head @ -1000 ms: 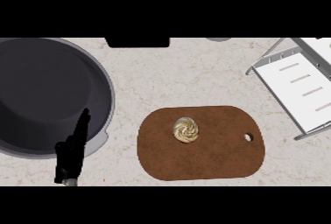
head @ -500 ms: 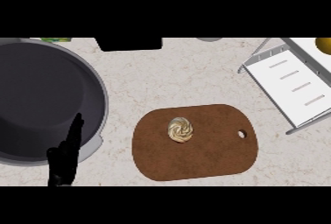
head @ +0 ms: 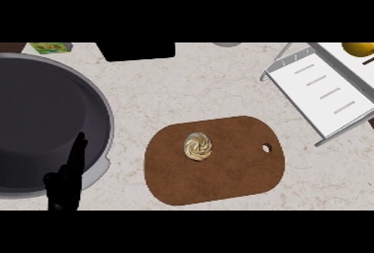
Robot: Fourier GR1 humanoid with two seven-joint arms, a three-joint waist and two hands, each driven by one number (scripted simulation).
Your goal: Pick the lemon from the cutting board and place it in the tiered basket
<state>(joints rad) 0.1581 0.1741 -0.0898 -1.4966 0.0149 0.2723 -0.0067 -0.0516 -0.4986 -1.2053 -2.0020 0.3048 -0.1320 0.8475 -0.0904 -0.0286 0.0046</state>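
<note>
Pale speckled stone counter (head: 182, 89). Directly on it: brown cutting board (head: 219, 173) around 5 o'clock of centre, hanging hole at its 3 o'clock end; big dark round pot (head: 36, 123) at 9 o'clock; white tiered basket (head: 325, 91) at 2 o'clock; black block (head: 137, 50) at 12 o'clock edge; green-yellow box (head: 50, 47) at 11 o'clock.

Kitchen. Evidence: pale speckled stone surface (head: 182, 89); brown wooden cutting board (head: 219, 173) with a hanging hole; large dark round pot (head: 44, 123) at left; white wire-framed tiered basket (head: 329, 89) at upper right.
</note>
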